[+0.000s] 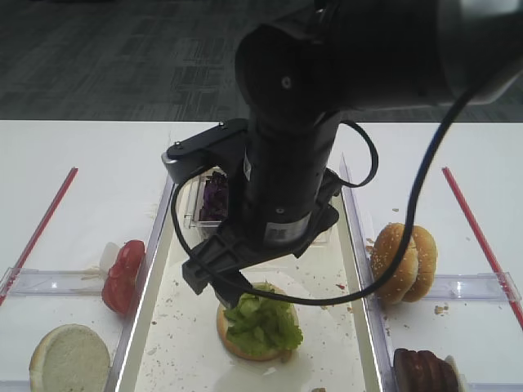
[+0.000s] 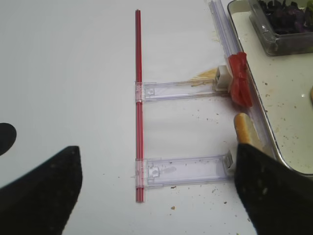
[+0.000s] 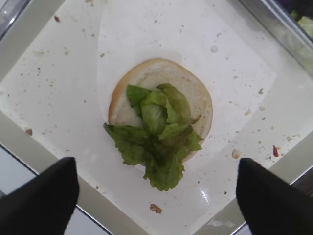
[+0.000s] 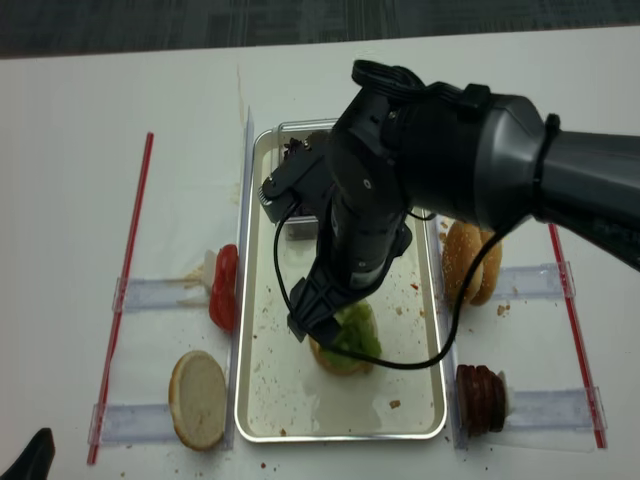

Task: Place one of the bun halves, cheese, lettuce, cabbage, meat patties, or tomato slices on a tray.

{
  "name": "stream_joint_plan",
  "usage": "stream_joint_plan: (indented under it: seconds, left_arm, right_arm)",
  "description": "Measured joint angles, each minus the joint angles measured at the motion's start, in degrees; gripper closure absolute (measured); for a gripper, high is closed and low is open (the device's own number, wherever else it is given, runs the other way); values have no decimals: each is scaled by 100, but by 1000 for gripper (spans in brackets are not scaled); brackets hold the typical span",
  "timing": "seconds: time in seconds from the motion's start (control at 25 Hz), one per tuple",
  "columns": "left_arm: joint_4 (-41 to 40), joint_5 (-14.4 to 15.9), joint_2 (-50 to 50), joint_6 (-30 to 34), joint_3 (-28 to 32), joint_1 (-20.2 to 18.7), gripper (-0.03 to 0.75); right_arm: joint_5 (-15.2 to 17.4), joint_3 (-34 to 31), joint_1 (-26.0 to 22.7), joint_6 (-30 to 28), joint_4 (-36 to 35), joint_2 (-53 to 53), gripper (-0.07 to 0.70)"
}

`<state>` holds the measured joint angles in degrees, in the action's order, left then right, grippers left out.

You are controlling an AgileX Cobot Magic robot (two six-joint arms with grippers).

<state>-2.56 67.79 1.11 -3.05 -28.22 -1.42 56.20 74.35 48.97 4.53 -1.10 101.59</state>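
Note:
On the off-white tray (image 1: 184,347) lies a pale bun half (image 3: 195,93) with green lettuce (image 3: 159,132) heaped on it. My right gripper (image 3: 156,205) hangs open just above them, a finger on each side and nothing between. Over the bare table left of the tray, my left gripper (image 2: 159,196) is open and empty. Tomato slices (image 1: 122,273) and another bun half (image 1: 69,358) sit left of the tray. Sesame bun halves (image 1: 403,261) and meat patties (image 1: 423,369) sit right of it. Purple cabbage (image 1: 215,196) and green lettuce share a clear box at the tray's far end. Cheese is out of view.
Red straws (image 1: 41,224) and clear plastic holders (image 2: 183,171) lie on the white table on both sides of the tray. Crumbs speckle the tray and table. The right arm's bulk (image 1: 286,163) covers the middle of the tray.

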Motion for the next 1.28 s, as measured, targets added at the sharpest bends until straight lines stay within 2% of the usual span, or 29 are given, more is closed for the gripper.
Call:
stream_joint_plan:
  seconds: [0.32, 0.6, 0.72, 0.96, 1.28]
  left_arm:
    - [0, 0, 0, 0, 0, 0, 99]
    - [0, 0, 0, 0, 0, 0, 99]
    - [0, 0, 0, 0, 0, 0, 99]
    - [0, 0, 0, 0, 0, 0, 99]
    - [0, 0, 0, 0, 0, 0, 99]
  right_arm:
    - [55, 0, 0, 74, 45, -423, -44]
    - [97, 0, 0, 224, 439, -496, -44]
    - [96, 0, -151, 250, 456, -496, -45]
    - [99, 0, -1079, 239, 460, -496, -45]
    - [124, 0, -2938, 167, 548, -496, -45]
